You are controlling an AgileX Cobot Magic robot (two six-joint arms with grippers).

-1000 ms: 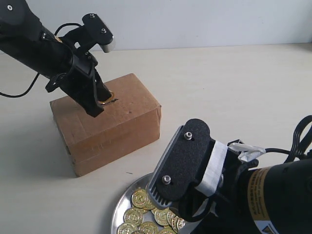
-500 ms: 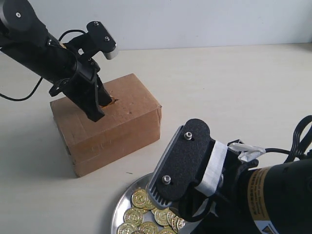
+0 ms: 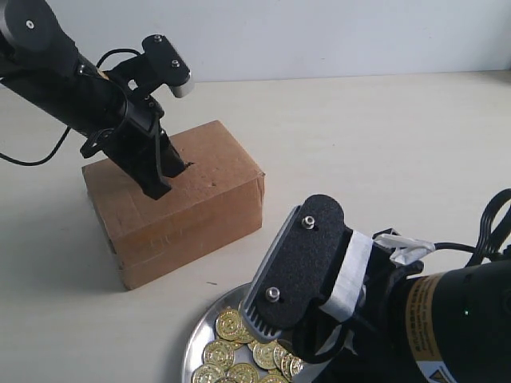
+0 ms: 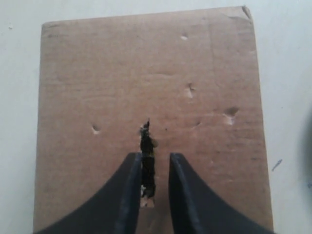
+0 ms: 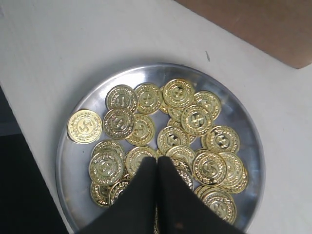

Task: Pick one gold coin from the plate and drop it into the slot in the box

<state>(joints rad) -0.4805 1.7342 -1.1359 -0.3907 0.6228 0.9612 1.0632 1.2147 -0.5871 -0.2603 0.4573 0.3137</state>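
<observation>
The brown cardboard box [image 3: 196, 207] stands at the left of the table. My left gripper [image 3: 165, 177] hovers just over its top face with its tips on either side of the slot [image 4: 147, 146], a dark ragged slit. The jaws of this gripper [image 4: 155, 161] stand slightly apart and open, with nothing between them. No coin shows at the slot. The silver plate [image 5: 234, 102] holds several gold coins [image 5: 195, 119]. My right gripper [image 5: 157, 163] is shut with empty tips, well above the coins in the middle of the plate [image 3: 194, 339].
One coin [image 5: 85, 126] lies apart by the plate's rim. A corner of the box [image 5: 263, 24] is near the plate. The right arm's wrist camera block [image 3: 299, 267] hides much of the plate in the exterior view. The table's edge [image 5: 24, 126] runs beside the plate.
A gold coin that showed at the slot between the left fingers a second ago is gone from sight. The left arm shifted slightly; the right arm stayed still.
</observation>
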